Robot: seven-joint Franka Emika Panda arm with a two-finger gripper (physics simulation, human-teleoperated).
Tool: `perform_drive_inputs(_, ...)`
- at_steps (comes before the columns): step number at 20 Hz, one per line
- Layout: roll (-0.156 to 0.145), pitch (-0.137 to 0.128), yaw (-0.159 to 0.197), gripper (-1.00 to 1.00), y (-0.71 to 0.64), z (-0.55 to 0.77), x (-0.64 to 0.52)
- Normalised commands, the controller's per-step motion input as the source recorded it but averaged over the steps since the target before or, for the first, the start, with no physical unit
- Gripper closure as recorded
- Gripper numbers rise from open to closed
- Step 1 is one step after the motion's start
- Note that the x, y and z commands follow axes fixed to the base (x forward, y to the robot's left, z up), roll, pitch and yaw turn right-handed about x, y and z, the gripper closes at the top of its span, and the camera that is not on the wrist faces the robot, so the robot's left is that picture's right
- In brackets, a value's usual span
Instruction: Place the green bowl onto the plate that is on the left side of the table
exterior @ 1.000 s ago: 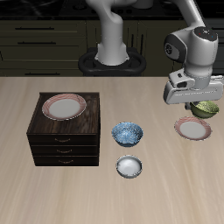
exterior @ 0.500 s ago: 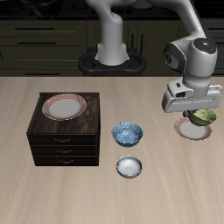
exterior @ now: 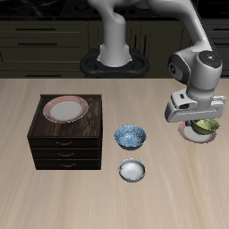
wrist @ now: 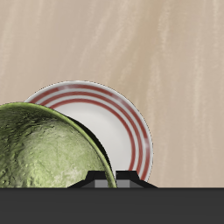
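Observation:
The green bowl (exterior: 208, 126), with its mottled yellow-green glaze, hangs tilted in my gripper (exterior: 201, 122), which is shut on its rim. It sits just above the white plate with red rings (exterior: 187, 133), much of which is covered by the bowl in the exterior view. In the wrist view the green bowl (wrist: 44, 150) fills the near field and overlaps the plate (wrist: 118, 122), which lies flat on the table below. I cannot tell whether bowl and plate touch.
A dark wooden drawer cabinet (exterior: 67, 143) carries a second red-rimmed plate (exterior: 64, 109) on its top. A blue patterned bowl (exterior: 131, 136) and a small white bowl (exterior: 131, 170) stand mid-table, nearer the front edge.
The gripper has come down with the green bowl, from beside and above the plate to low over it.

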Motion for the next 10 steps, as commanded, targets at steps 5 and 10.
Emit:
perform_drive_inputs(5, 0.013, -0.002, -0.008, -1.0, 0.0, 0.04, -0.03)
perform_drive_inputs(10, 0.013, -0.024, 0.01, -1.0, 0.02, 0.1, -0.05)
